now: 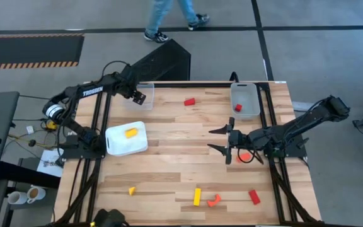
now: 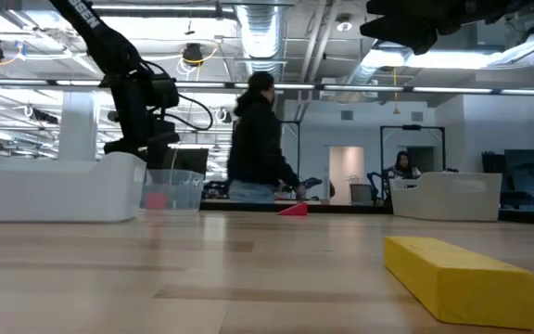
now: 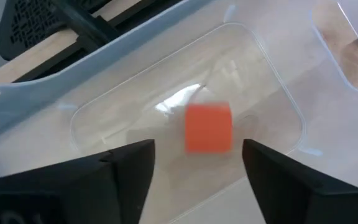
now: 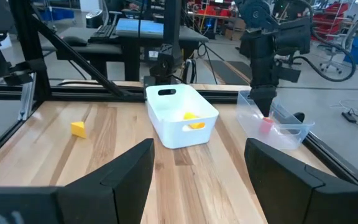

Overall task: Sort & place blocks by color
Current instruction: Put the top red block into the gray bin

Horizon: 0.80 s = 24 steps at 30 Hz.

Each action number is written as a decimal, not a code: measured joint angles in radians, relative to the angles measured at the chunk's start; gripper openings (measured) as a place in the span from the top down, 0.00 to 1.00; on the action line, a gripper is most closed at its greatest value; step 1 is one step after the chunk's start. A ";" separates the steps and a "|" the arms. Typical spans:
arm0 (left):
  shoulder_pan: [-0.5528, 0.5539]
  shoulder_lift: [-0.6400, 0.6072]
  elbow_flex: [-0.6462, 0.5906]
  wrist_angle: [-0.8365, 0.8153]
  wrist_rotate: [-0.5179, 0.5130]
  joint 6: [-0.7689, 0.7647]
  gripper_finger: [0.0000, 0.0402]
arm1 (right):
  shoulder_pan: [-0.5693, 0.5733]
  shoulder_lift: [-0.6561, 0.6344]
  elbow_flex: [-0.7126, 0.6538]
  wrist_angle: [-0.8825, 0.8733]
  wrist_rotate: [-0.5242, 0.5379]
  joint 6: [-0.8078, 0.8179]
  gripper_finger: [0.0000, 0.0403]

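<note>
My left hand (image 3: 197, 165) hangs over a clear bin (image 3: 272, 74) at the far left corner of the surface (image 1: 169, 157), fingers spread and holding nothing. An orange block (image 3: 208, 127) sits inside the bin, directly between and below my fingertips, apart from them. My right hand (image 1: 224, 144) hovers spread and empty over the right side. Farther off, a yellow block (image 1: 131, 132) lies in the white tray (image 1: 120, 146); a red block (image 1: 190, 101) lies near the far edge.
</note>
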<state>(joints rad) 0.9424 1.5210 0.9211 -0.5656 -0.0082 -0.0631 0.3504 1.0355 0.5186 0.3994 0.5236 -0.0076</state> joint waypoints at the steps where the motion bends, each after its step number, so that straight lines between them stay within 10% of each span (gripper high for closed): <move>1: -0.003 0.001 0.000 0.001 -0.003 0.000 0.41 | 0.000 0.000 0.000 -0.002 0.000 0.000 0.32; 14: -0.136 -0.314 -0.001 0.047 -0.005 -0.034 0.47 | 0.000 0.000 0.000 -0.006 0.000 0.020 0.32; 24: -0.476 -0.595 -0.173 0.438 -0.081 -0.112 0.54 | 0.002 0.000 0.000 -0.005 0.000 0.034 0.32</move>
<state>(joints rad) 0.4669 0.9262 0.7480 -0.1276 -0.0892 -0.1752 0.3527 1.0355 0.5186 0.3947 0.5236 0.0269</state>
